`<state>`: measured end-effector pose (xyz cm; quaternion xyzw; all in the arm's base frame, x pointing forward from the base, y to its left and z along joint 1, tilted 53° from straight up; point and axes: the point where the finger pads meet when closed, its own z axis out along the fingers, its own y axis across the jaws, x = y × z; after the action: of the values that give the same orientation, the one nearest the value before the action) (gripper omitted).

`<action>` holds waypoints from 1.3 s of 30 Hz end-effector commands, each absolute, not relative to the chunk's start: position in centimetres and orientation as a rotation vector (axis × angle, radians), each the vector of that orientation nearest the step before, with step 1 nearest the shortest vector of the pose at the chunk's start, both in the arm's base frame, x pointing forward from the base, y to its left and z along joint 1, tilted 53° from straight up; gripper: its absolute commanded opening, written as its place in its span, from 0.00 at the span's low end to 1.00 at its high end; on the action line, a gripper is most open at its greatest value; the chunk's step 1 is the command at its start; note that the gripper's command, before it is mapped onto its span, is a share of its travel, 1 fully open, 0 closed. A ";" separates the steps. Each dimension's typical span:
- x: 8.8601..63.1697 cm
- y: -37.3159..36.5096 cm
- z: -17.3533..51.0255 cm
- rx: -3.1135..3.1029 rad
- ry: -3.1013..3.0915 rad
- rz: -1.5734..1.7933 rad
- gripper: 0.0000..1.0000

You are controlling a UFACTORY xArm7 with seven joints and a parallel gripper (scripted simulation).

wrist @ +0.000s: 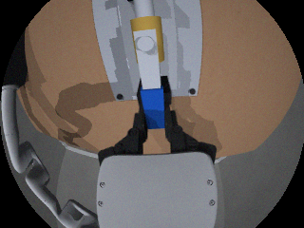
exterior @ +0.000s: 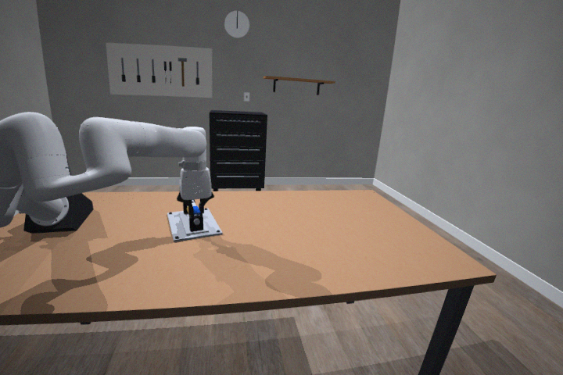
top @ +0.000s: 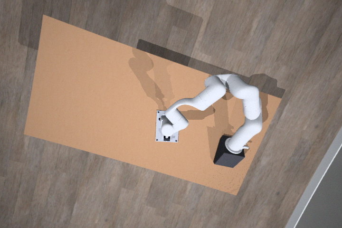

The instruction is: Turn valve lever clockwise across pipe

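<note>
The valve stands on a grey baseplate point(wrist: 147, 45) on the table; the plate also shows in the overhead view point(top: 166, 129) and in the side view point(exterior: 193, 225). The lever point(wrist: 147, 57) is a pale strip with a blue end point(wrist: 152, 108), and it lies along the pipe. A yellow valve body point(wrist: 147, 38) sits at the stem. My gripper point(wrist: 155, 109) is shut on the lever's blue end, one dark finger on each side. In the side view the gripper point(exterior: 195, 208) stands straight down over the valve. In the overhead view my wrist hides most of the valve.
My arm's black base point(top: 228, 155) stands on the table to the right of the valve. A black drawer cabinet point(exterior: 238, 149) stands against the back wall, beyond the table.
</note>
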<state>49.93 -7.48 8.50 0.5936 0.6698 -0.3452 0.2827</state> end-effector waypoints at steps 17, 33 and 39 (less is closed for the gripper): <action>49.5 -7.3 8.7 1.630 1.740 -0.892 0.00; 48.6 -7.3 8.7 1.701 1.644 -0.845 0.00; 48.2 -7.2 8.7 1.733 1.597 -0.823 0.00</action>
<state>48.49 -7.49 8.60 0.6480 0.6176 -0.3188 0.3115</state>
